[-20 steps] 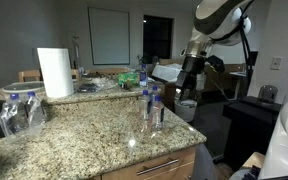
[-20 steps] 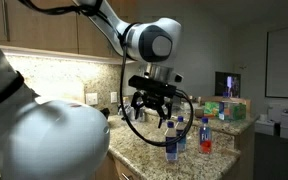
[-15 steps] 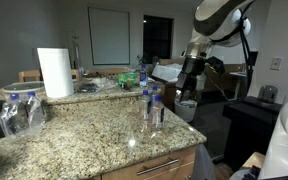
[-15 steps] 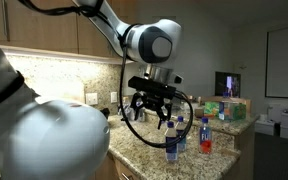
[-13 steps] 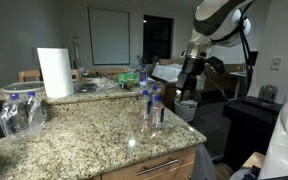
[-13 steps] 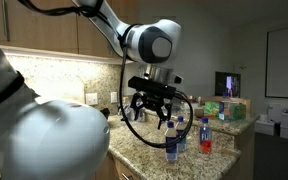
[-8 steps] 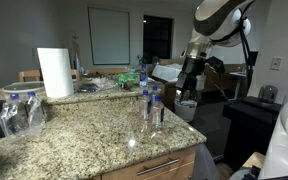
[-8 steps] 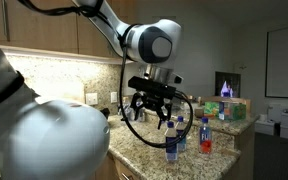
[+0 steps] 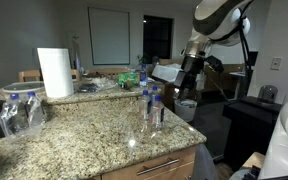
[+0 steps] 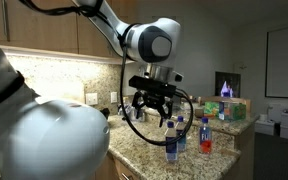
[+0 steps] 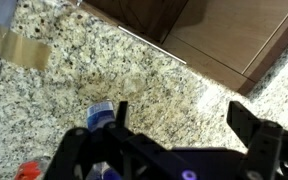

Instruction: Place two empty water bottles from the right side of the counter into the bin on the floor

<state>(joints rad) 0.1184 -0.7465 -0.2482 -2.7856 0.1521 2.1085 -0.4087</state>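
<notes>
You're in a home kitchen: a granite counter [image 9: 84, 130] over wooden drawers [image 9: 162, 166], wall cabinets [image 10: 54, 25] overhead, a paper towel roll [image 9: 54, 73] standing on the worktop.

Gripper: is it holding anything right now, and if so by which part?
Nothing is held. The gripper hangs open above the counter, and the bottles stand on it, free of the fingers.

My gripper [image 10: 151, 114] has shifted only a hair, perhaps slightly sideways; behind it the screen [image 10: 227, 87] has gone from a dark picture to a purple glow
</notes>
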